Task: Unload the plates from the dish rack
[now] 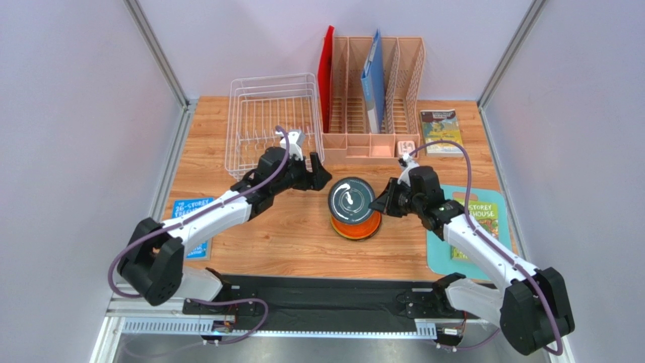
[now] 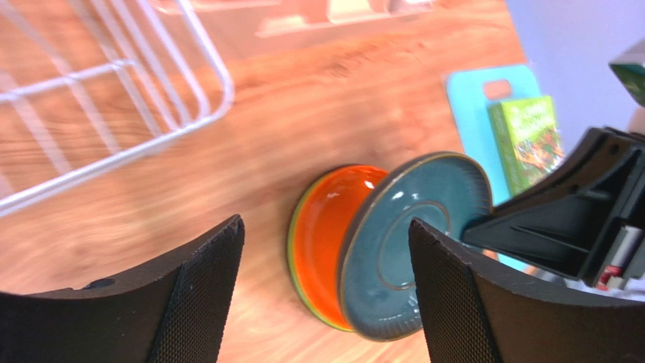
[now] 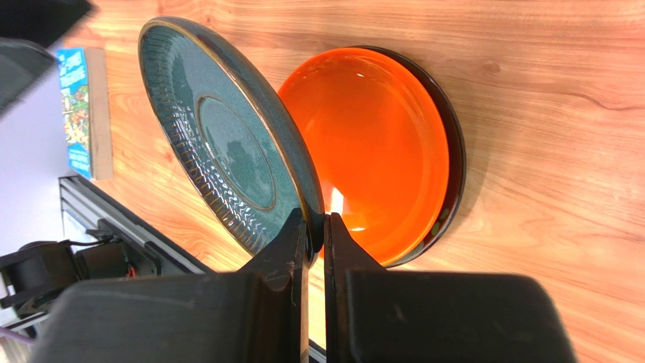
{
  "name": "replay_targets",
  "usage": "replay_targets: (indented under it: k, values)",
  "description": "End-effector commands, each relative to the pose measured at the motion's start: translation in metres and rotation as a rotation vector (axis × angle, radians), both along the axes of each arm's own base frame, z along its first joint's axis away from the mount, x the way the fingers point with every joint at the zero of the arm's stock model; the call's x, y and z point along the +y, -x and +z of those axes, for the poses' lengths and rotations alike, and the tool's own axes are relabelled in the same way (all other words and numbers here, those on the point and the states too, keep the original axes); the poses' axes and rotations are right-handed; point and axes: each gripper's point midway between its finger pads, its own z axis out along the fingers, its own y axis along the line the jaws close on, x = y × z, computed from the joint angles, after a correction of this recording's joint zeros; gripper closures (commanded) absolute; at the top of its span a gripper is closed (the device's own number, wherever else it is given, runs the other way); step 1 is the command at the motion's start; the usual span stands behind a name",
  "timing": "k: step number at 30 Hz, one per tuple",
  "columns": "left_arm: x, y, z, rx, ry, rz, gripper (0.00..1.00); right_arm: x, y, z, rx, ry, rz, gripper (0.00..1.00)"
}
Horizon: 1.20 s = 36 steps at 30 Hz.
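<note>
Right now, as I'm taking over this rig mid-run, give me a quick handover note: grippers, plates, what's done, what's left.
Right gripper: shut on the rim of the teal-grey plate, held tilted over the orange plate.
Left gripper: open, empty, between dish rack and plates.
The orange plate lies on the dark plate.
Done: no plates show in the rack.
Left: lay the teal-grey plate on the orange one, release.

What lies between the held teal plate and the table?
The orange plate, directly under the tilted teal plate; the right wrist view shows it best.
</note>
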Motion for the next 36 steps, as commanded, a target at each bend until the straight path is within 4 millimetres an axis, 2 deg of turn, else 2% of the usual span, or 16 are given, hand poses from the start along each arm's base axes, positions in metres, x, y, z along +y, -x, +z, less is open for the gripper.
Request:
replay_targets:
  k: [1, 2, 6, 8, 9, 11, 22, 28, 33, 36]
  values:
    - [0.051, -0.015, 0.021, -0.157, -0.211, 0.165, 0.12, 0.004, -0.018, 0.021, -0.066, -0.01, -0.007, 1.0]
    - [0.066, -0.015, 0.019, -0.163, -0.264, 0.209, 0.11, 0.002, -0.019, 0.018, -0.06, 0.002, -0.011, 1.0]
    - [0.098, -0.015, 0.02, -0.204, -0.384, 0.294, 0.08, 0.003, -0.022, 0.006, -0.024, 0.027, -0.005, 1.0]
    - [0.112, -0.011, 0.02, -0.216, -0.413, 0.341, 0.06, 0.002, -0.024, 0.0, -0.012, 0.042, -0.006, 1.0]
    - [0.116, -0.01, 0.021, -0.222, -0.418, 0.353, 0.01, 0.002, -0.025, -0.001, -0.015, 0.048, -0.003, 1.0]
    - [0.126, -0.006, 0.025, -0.238, -0.421, 0.384, 0.01, 0.002, -0.027, -0.004, -0.006, 0.056, -0.002, 1.0]
    - [0.144, 0.004, 0.038, -0.284, -0.422, 0.432, 0.0, 0.009, -0.024, -0.01, 0.06, 0.048, 0.025, 0.99]
    - [0.15, 0.006, 0.042, -0.293, -0.423, 0.452, 0.0, 0.001, -0.02, -0.01, 0.07, 0.081, 0.005, 0.98]
    - [0.151, 0.008, 0.039, -0.285, -0.422, 0.454, 0.0, -0.003, -0.016, -0.017, 0.097, 0.109, 0.005, 0.97]
    - [0.151, 0.008, 0.04, -0.285, -0.422, 0.454, 0.0, -0.003, -0.014, -0.02, 0.111, 0.111, 0.006, 0.92]
